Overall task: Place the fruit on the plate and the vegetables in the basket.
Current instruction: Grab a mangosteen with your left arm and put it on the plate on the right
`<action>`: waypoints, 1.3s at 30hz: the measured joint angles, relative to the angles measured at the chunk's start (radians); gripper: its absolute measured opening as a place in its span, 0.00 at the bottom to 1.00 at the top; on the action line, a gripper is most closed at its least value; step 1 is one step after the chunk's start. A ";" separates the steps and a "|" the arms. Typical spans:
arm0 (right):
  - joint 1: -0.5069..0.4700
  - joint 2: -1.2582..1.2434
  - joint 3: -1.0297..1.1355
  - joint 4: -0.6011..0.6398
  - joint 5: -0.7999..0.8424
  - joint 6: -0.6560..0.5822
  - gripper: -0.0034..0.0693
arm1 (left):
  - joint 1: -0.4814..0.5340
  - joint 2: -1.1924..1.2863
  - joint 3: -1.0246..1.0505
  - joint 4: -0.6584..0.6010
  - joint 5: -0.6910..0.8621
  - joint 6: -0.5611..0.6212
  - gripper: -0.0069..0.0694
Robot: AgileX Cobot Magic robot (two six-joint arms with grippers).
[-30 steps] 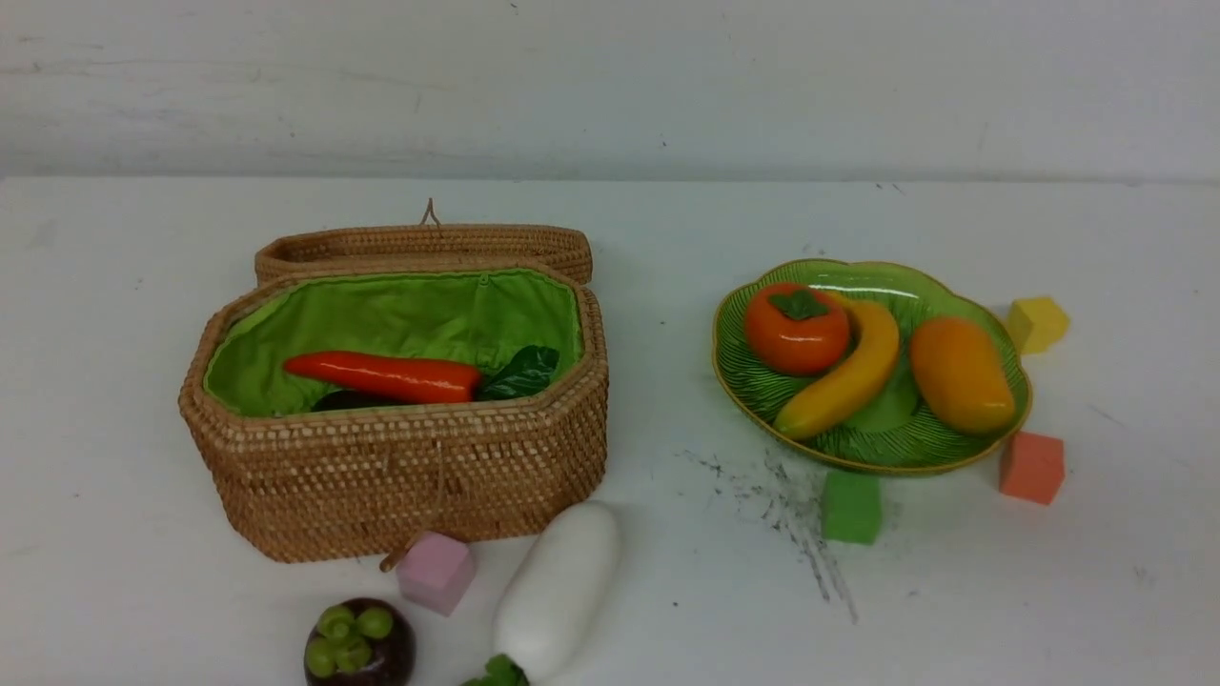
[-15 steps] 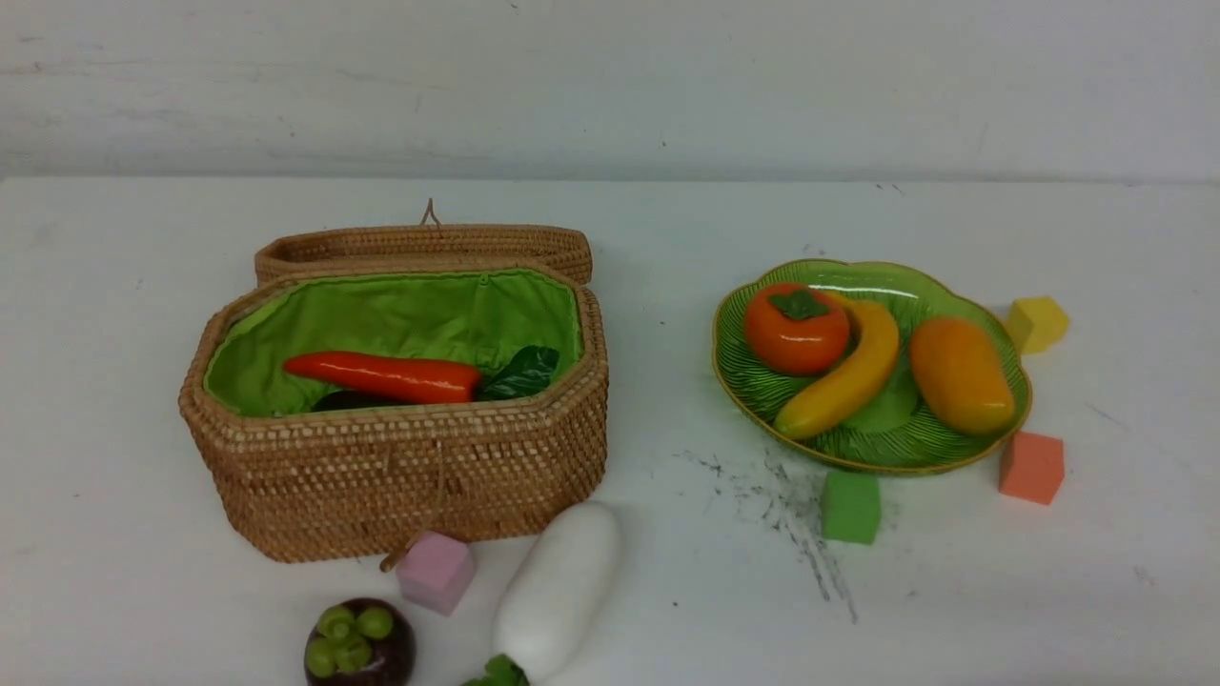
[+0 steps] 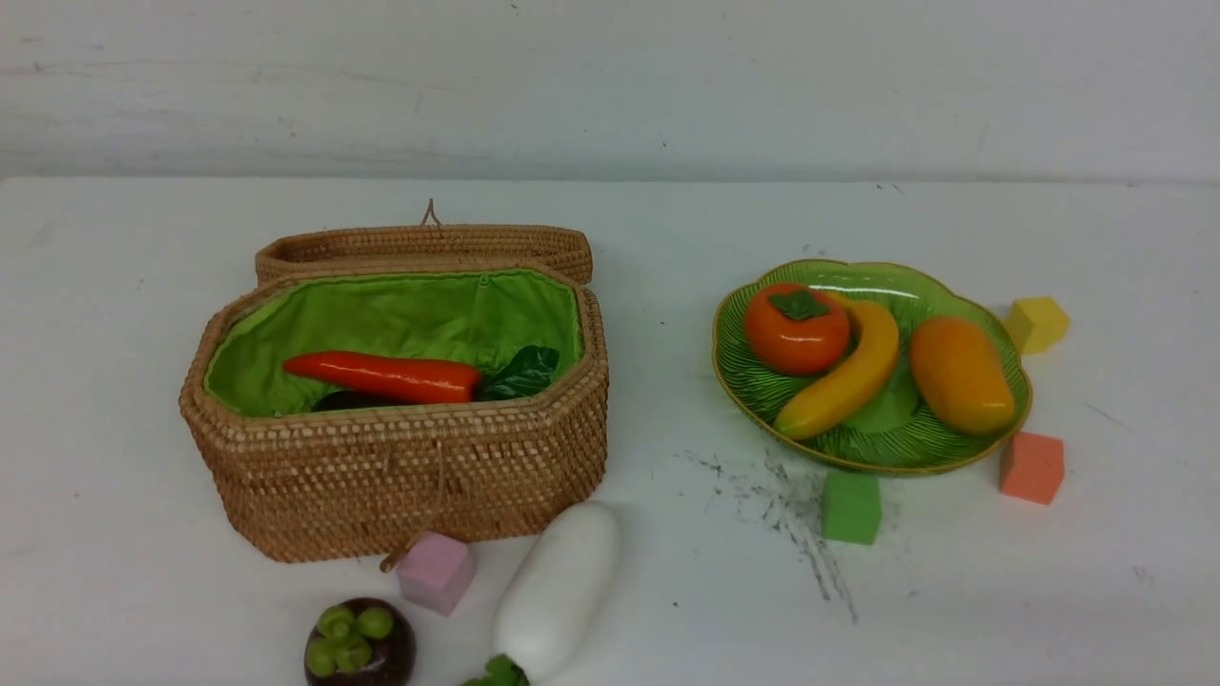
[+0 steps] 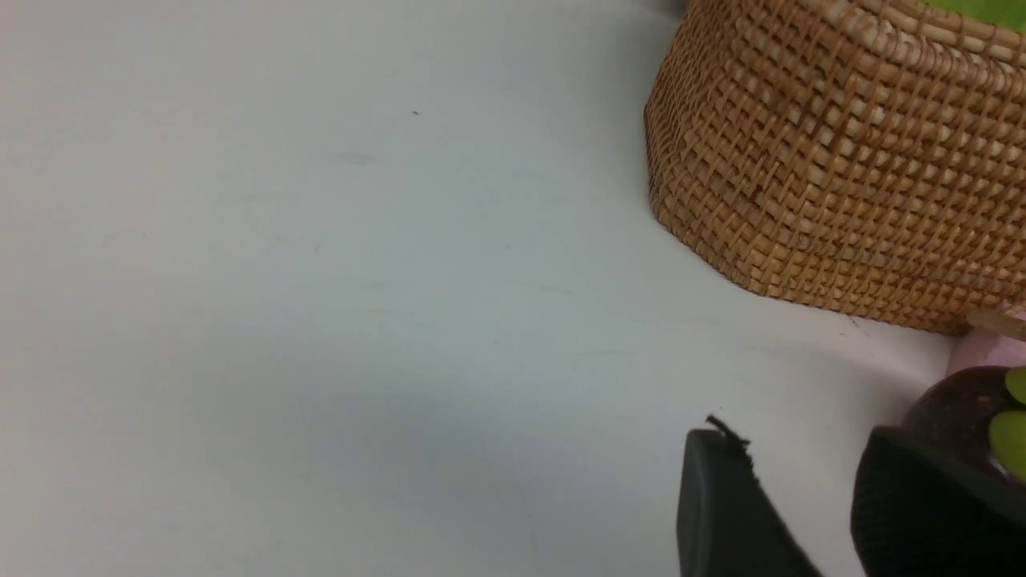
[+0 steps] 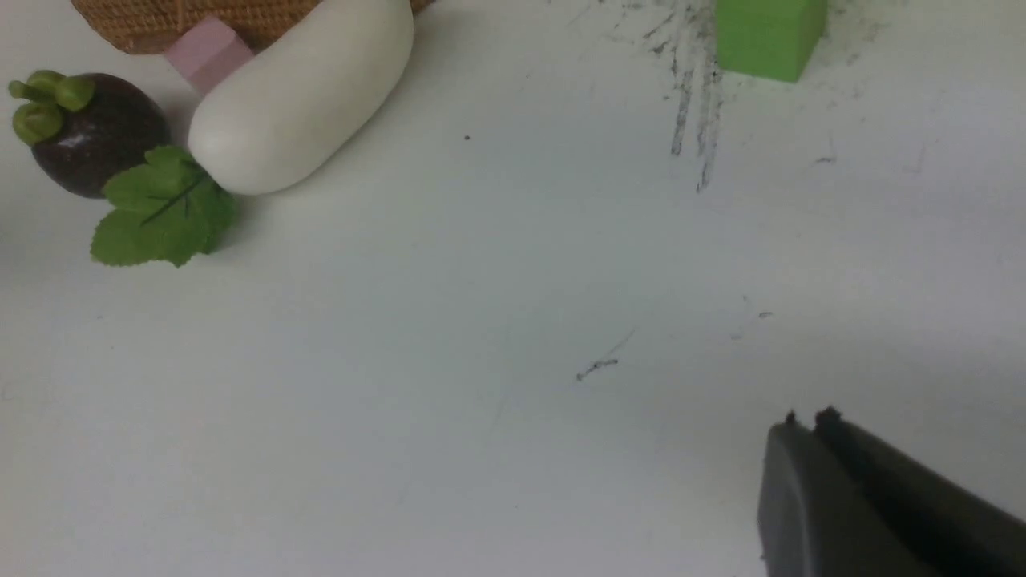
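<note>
**Front view.** Neither arm is visible. The carrot (image 3: pixel 381 376) lies in the basket (image 3: pixel 400 476). The persimmon (image 3: pixel 796 329), banana (image 3: pixel 848 376) and mango (image 3: pixel 961 374) lie on the plate (image 3: pixel 739 381). Three items rest on the worktop (image 3: pixel 953 591) in front of the basket, well apart from the plate: the mangosteen (image 3: pixel 359 643), the radish and the pink block. The radish's long axis runs diagonally, with the leaf end nearest the robot and the blunt end toward the basket's right corner.

**Left wrist view.** The left jaws stand part open with nothing between them. The mangosteen sits just beside one finger; contact cannot be told. The left arm is judged the nearer.

**Right wrist view.** The right jaws are closed and empty over the worktop. Radish and mangosteen lie well apart from them, the radish nearer.
</note>
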 joint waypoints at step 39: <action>0.088 -0.465 0.216 -1.056 -0.302 1.057 0.08 | 0.000 0.000 0.000 0.000 0.000 0.000 0.40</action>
